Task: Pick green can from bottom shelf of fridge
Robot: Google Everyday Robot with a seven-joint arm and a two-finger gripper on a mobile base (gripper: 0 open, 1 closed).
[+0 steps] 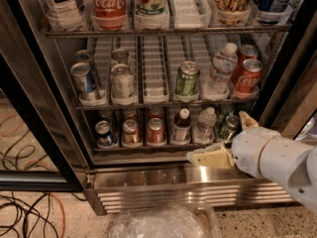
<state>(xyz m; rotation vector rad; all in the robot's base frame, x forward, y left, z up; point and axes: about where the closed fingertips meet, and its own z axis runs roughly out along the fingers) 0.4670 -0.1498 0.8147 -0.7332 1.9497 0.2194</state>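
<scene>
The fridge (188, 195) stands open. On its dim bottom shelf (148, 147) the small dark green can (229, 127) stands at the far right, beside a water bottle (204, 125) and a dark bottle (182, 125). Left of these stand a red can (156, 130), a brown can (131, 132) and a blue can (104, 133). My gripper (217, 135) is open in front of the shelf's right end. One beige finger (208, 157) points left below the rail. The other (246, 119) rises just right of the green can. I cannot tell whether it touches the can.
The middle shelf holds a paler green-and-white can (187, 78), a water bottle (220, 71), red cans (247, 73) and silver cans (121, 81). The open glass door (29, 133) stands at the left, with cables (25, 207) on the floor. A clear plastic bin (163, 222) sits below.
</scene>
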